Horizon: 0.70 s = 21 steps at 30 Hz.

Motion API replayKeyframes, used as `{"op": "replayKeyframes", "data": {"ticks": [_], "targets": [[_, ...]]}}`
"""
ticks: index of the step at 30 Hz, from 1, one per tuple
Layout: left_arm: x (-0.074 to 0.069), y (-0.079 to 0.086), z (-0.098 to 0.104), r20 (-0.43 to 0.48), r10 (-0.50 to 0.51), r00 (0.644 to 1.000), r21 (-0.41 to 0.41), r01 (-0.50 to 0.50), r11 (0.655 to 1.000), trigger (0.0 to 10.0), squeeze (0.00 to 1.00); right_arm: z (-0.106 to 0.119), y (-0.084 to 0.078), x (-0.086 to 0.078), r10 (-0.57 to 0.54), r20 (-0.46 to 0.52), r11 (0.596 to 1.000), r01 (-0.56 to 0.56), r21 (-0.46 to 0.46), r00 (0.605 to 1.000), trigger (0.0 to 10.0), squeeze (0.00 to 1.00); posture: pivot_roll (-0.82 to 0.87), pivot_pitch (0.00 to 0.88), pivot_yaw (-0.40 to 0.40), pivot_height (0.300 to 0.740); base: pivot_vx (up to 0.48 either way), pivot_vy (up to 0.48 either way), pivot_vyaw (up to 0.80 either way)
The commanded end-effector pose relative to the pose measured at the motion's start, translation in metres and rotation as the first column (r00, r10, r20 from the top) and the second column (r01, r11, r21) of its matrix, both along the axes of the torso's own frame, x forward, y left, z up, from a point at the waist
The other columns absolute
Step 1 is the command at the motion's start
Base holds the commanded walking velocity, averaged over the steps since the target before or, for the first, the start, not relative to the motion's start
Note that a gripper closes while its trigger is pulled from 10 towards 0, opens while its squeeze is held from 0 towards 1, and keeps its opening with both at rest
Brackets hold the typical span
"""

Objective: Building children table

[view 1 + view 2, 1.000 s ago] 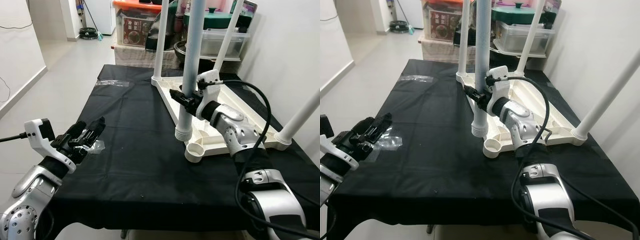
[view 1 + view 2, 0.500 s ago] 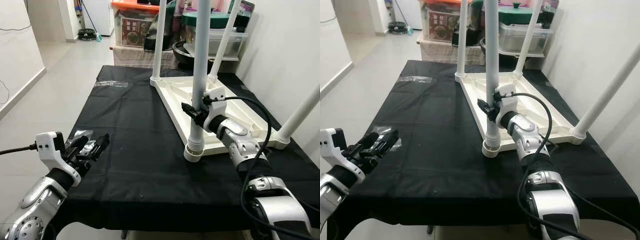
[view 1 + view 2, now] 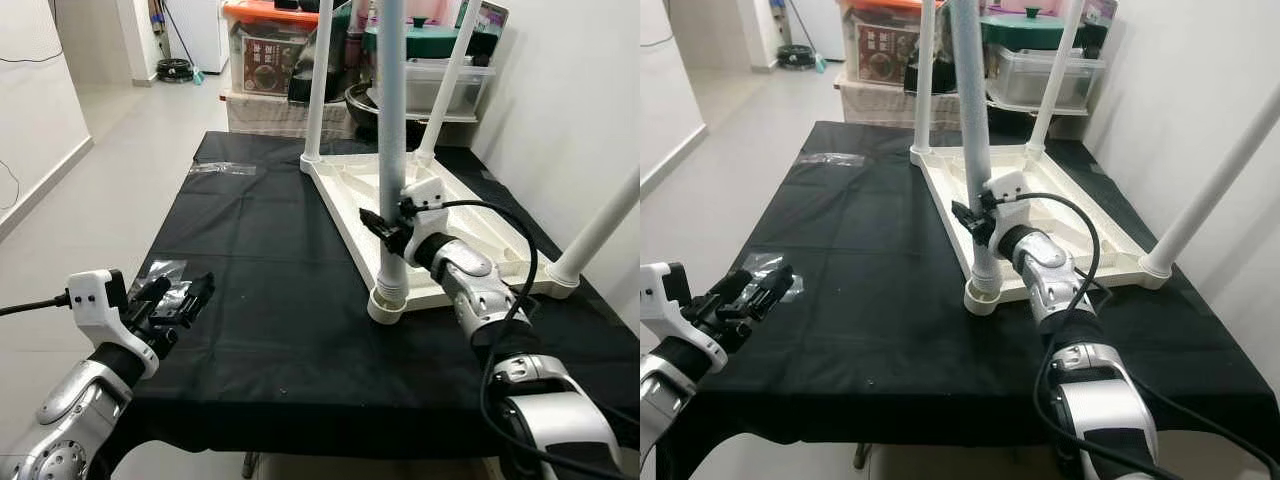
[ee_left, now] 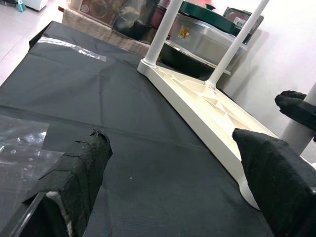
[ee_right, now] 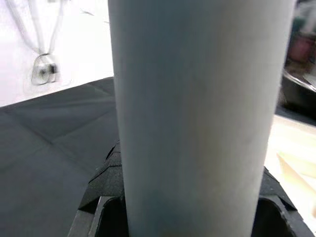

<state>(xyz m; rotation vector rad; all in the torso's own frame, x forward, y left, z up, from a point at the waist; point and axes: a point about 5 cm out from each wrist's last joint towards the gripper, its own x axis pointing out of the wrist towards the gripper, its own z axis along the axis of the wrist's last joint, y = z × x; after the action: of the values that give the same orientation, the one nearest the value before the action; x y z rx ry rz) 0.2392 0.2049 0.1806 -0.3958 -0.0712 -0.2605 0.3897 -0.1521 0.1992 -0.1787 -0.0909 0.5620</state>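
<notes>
Now the right gripper clamps the leg, standing in the near corner socket of the upturned tabletop. A tilt could jam or pop it. The left gripper hovers spread wide near a bag. No legible writing.

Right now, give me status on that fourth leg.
Right gripper clamped on white leg, foot in tabletop's near corner socket. Left gripper open, idle over plastic bag. Nothing in the way.
</notes>
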Motion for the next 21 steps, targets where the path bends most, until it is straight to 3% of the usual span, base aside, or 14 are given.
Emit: {"op": "replayKeyframes", "data": {"ticks": [1,6,11,17,21], "targets": [[-0.002,-0.002,0.000,0.005,0.006,1.000,0.004,-0.006,1.000,10.0,0.00,-0.013,0.009,-0.005,0.059,-0.030,0.998,-0.060,-0.030,0.998,10.0,0.00,0.09,0.000,-0.088,0.740,0.000,0.000,0.00],[-0.003,0.001,-0.002,-0.002,0.022,1.000,0.003,-0.022,1.000,10.0,0.00,-0.025,0.025,-0.015,0.195,-0.044,0.976,-0.199,-0.091,0.980,10.0,0.00,0.09,0.000,-0.096,0.740,0.000,0.000,0.00],[-0.004,0.002,-0.002,-0.003,0.031,1.000,0.001,-0.031,1.000,10.0,0.00,-0.032,0.029,-0.020,0.251,-0.061,0.959,-0.257,-0.116,0.966,10.0,0.00,0.09,0.000,-0.097,0.740,0.000,0.000,0.00],[-0.005,0.002,-0.005,-0.011,0.036,0.999,-0.003,-0.036,0.999,10.0,0.00,-0.039,0.023,-0.022,0.247,-0.091,0.959,-0.257,-0.119,0.965,10.0,0.00,0.09,0.000,-0.099,0.740,0.000,0.000,0.00],[-0.004,0.002,-0.005,-0.017,0.044,0.999,-0.020,-0.044,0.999,10.0,0.00,-0.041,0.022,-0.020,0.223,-0.120,0.972,-0.231,-0.051,0.967,10.0,0.00,0.09,0.000,-0.102,0.740,0.000,0.000,0.00]]}}
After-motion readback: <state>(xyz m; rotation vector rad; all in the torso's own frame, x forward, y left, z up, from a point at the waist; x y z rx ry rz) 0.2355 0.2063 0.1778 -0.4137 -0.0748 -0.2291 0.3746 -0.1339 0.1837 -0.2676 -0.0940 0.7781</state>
